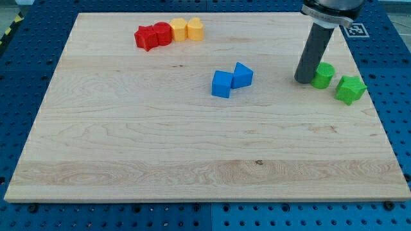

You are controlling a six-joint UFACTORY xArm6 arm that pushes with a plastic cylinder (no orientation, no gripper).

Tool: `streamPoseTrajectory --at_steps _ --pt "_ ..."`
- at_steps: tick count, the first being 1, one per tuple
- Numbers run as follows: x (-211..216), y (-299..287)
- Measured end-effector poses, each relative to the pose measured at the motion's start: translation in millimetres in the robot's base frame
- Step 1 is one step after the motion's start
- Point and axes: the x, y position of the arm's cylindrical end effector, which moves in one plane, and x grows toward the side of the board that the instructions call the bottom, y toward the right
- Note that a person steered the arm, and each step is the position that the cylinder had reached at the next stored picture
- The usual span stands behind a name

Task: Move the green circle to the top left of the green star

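Two green blocks sit near the right edge of the wooden tabletop (pixel 128 147), in the upper right of the frame. The green circle (pixel 323 75) is a short upright cylinder, round from above, so it has no long axis and points no particular way. The green star (pixel 350 89) lies just beside it, to the lower right, a narrow gap between them; its arms spread outward with no single heading that I can make out.

The end effector here is a plain dark rod with no jaws, so there is nothing to be apart or together. My tip (pixel 304 80) rests on the wood immediately left of the green circle, touching it or very nearly so.

Near mid-frame two blue blocks sit pressed together: a blue cube (pixel 222 84) and, to its upper right, a blue wedge-like block (pixel 243 75). Along the upper left a row runs left to right: red star-like block (pixel 146 37), red round block (pixel 162 33), yellow block (pixel 178 29), orange-yellow block (pixel 195 29), each touching the next
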Motion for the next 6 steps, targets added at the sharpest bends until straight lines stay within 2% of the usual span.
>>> streamPoseTrajectory --at_steps 3,5,6 --pt "-14.3 4.2" --pt "10.1 4.2" --pt "3.3 8.0"
